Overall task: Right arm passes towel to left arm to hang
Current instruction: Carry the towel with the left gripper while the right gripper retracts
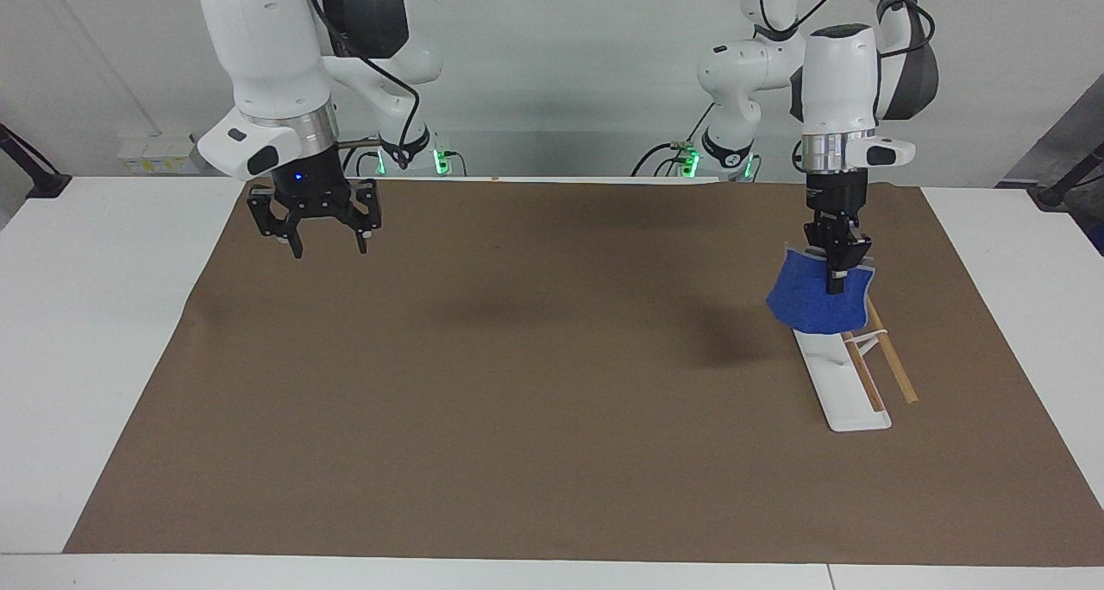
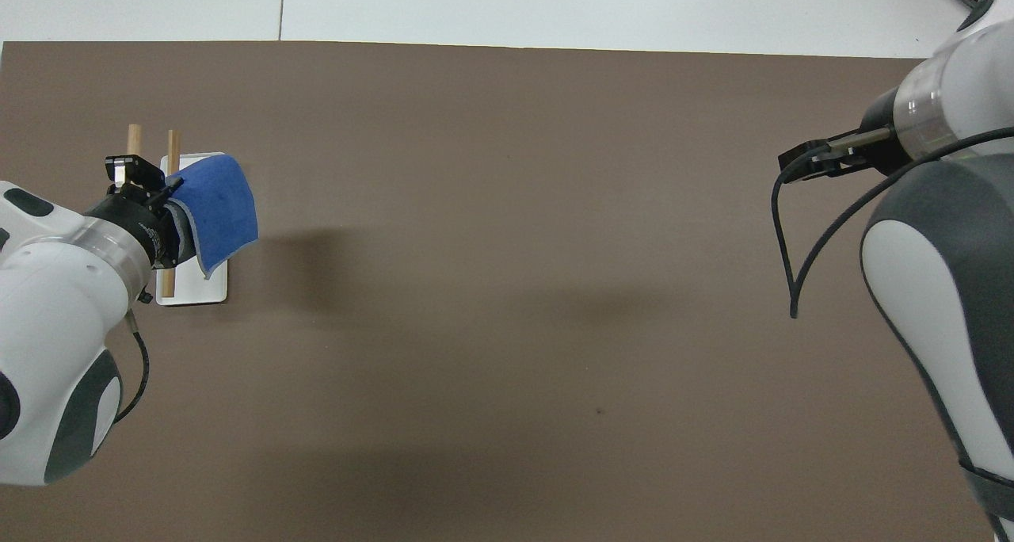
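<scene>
Brown paper (image 1: 535, 383) is covering the white table (image 1: 103, 331); the towel (image 1: 815, 301) is being clamped by the left gripper (image 1: 835, 281) over the rack (image 1: 849, 374); the right gripper (image 1: 328, 245) is being held spread, empty.

blue towel (image 2: 222, 209) over white tray (image 2: 194, 292)

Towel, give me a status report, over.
Left gripper shut on towel, over rack. Right gripper open, empty, moving outward over the mat. Nothing in the way.

Robot lab, two arms (image 1: 267, 47), paper-covered table (image 1: 552, 452)
</scene>
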Robot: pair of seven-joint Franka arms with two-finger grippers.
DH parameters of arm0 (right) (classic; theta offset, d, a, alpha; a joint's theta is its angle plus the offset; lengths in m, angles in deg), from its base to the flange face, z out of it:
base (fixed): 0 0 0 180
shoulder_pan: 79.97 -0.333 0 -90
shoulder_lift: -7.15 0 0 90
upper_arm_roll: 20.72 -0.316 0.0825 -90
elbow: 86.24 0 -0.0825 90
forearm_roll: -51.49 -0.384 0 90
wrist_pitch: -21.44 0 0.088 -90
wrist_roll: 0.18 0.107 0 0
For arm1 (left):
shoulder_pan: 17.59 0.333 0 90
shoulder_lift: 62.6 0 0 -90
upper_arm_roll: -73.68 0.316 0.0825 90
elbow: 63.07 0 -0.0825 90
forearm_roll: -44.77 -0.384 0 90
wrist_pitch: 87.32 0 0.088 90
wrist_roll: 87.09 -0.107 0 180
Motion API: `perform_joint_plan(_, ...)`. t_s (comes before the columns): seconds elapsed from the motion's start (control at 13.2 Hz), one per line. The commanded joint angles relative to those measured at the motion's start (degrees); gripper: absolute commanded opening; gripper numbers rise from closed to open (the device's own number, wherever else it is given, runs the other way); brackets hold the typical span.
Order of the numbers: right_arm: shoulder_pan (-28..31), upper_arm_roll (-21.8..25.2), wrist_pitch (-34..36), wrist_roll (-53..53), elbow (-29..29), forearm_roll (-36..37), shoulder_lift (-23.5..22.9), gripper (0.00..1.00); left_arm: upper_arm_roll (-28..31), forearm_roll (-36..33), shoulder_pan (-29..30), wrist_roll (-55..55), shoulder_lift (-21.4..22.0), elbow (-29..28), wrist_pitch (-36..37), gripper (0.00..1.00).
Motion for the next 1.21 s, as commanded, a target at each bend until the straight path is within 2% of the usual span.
perform_joint_plan(0.0,2.58,-0.57,4.05,-2.23,1.63,0.56,0.1,0.84,-0.38,-4.29,3.95,0.88,-2.25,-0.74,-5.46,0.0)
perform_joint_plan(0.08,3.2,-0.57,4.93,-2.23,1.63,-0.31,0.28,0.84,-0.38,-7.0,4.83,0.88,-3.65,-0.56,-6.69,0.0)
perform_joint_plan(0.23,5.47,-0.57,6.86,-3.1,1.54,-1.55,1.41,0.84,-0.3,-7.91,6.58,0.88,-5.68,-0.21,-8.36,0.0)
perform_joint_plan(0.68,11.54,-0.49,7.93,-7.05,-0.3,-3.49,3.18,0.84,-0.3,-11.25,10.46,0.88,-6.47,-0.12,-11.09,0.0)
perform_joint_plan(1.14,12.61,-0.48,5.3,-7.33,-5.75,-3.58,5.64,0.86,-0.38,-12.22,11.52,1.58,-9.28,-0.03,-12.14,0.0)
